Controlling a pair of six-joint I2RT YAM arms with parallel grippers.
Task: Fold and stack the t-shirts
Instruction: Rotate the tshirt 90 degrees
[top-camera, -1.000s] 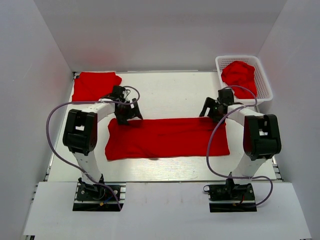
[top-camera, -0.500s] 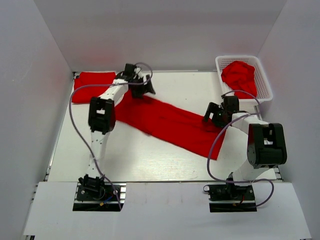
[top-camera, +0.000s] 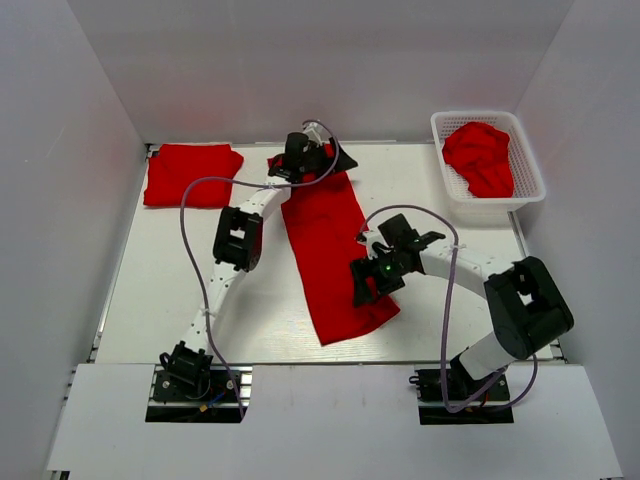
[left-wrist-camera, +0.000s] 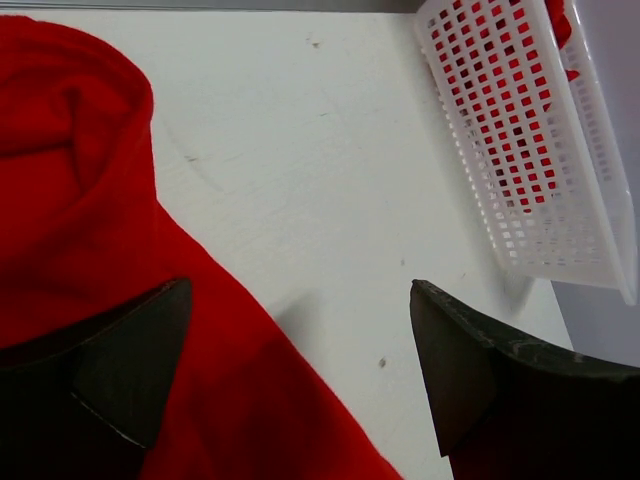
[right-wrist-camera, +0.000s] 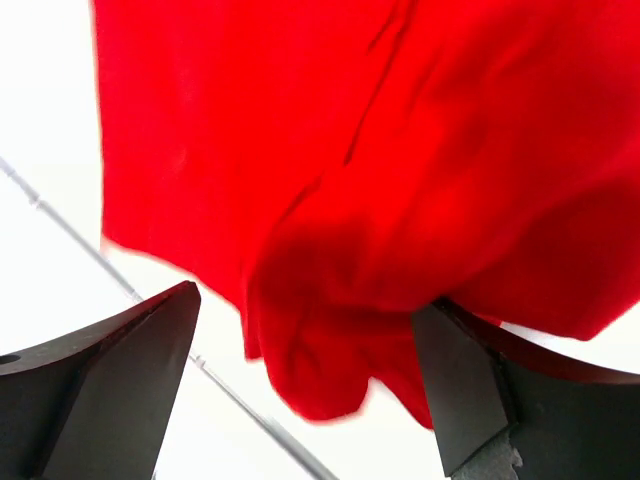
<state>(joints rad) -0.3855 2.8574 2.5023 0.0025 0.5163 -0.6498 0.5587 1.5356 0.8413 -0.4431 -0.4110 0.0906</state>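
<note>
A red t-shirt (top-camera: 325, 240), folded into a long strip, lies on the white table from the far middle toward the near middle. My left gripper (top-camera: 325, 155) is at its far end. In the left wrist view the left gripper (left-wrist-camera: 300, 290) is open, one finger over the shirt (left-wrist-camera: 90, 200), the other over bare table. My right gripper (top-camera: 364, 292) is at the strip's near end. In the right wrist view the right gripper (right-wrist-camera: 308, 300) is open, with bunched shirt fabric (right-wrist-camera: 350, 130) between its wide-apart fingers. A folded red t-shirt (top-camera: 192, 172) lies at the back left.
A white mesh basket (top-camera: 522, 190) at the back right holds a crumpled red t-shirt (top-camera: 480, 155); the basket also shows in the left wrist view (left-wrist-camera: 520, 150). White walls close in the table on three sides.
The strip has swung from lying across the table to lying lengthways. My left arm carried one end to the far middle; my right arm brought the other end near and leftward.
</note>
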